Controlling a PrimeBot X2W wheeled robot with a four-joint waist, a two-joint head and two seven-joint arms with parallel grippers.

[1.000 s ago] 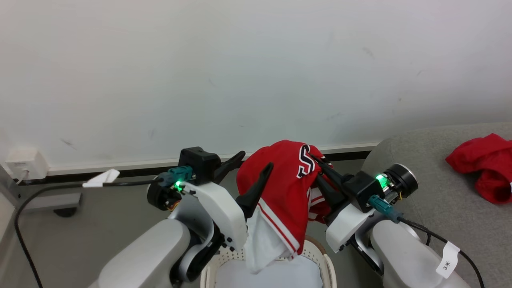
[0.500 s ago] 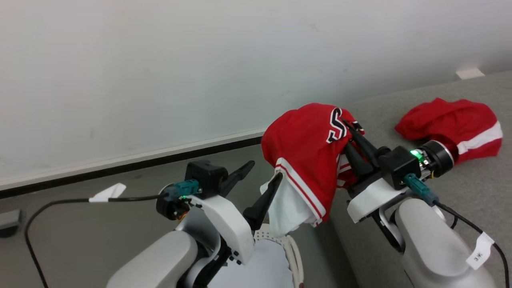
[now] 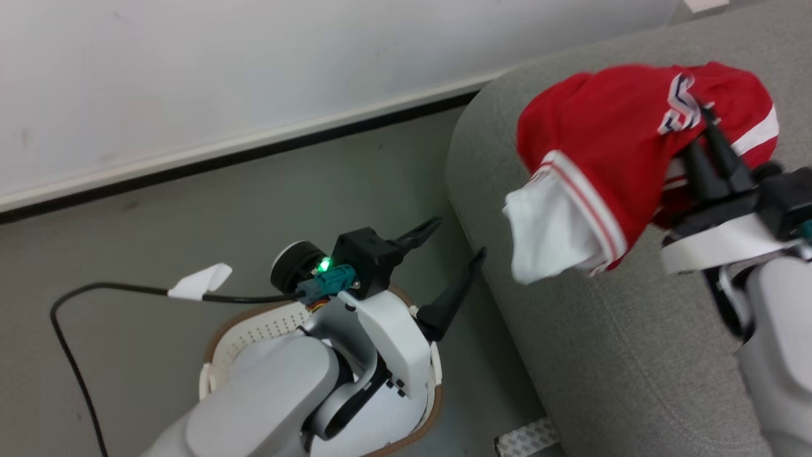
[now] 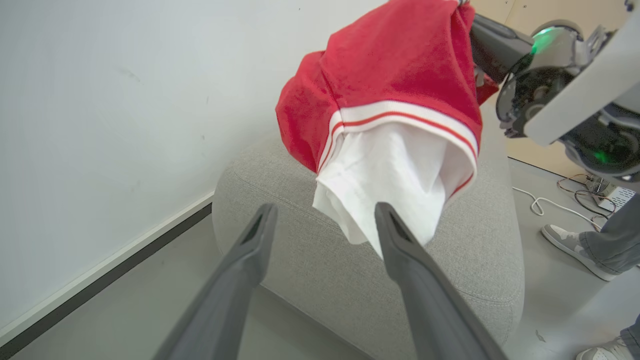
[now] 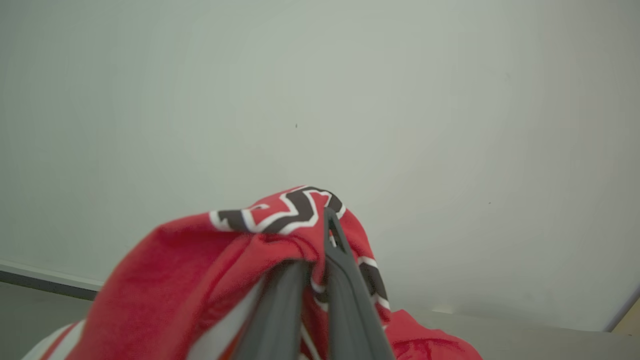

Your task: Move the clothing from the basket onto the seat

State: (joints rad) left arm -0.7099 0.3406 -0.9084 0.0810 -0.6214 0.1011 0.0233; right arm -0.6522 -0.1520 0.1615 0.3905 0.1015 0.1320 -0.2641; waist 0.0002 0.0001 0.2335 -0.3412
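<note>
Nearest the robot, the laundry basket (image 3: 260,327) stands on the floor under the left forearm. The part of its inside that is visible looks pale, with no red in it, but the arm hides much of it. The left gripper (image 3: 460,236) hangs above the basket's far rim, jaws wide and empty.

Beyond it, the right gripper (image 3: 701,130) has its jaws pinched on a red jersey (image 3: 590,139), held in the air over the grey sofa (image 3: 590,355) near its rounded end. The jersey's white lining (image 3: 545,235) and striped trim droop clear of the cushion. Farther on, in the right wrist view, a red heap (image 5: 430,342) lies on the sofa, seemingly a garment already delivered.

The task looks well advanced: this piece needs only lowering and release, and no clothing seems to remain in the basket.

The jersey carries black, white-edged lettering, perhaps an "S", too crumpled to read. The white cable tag (image 3: 203,279) shows no legible writing.
</note>
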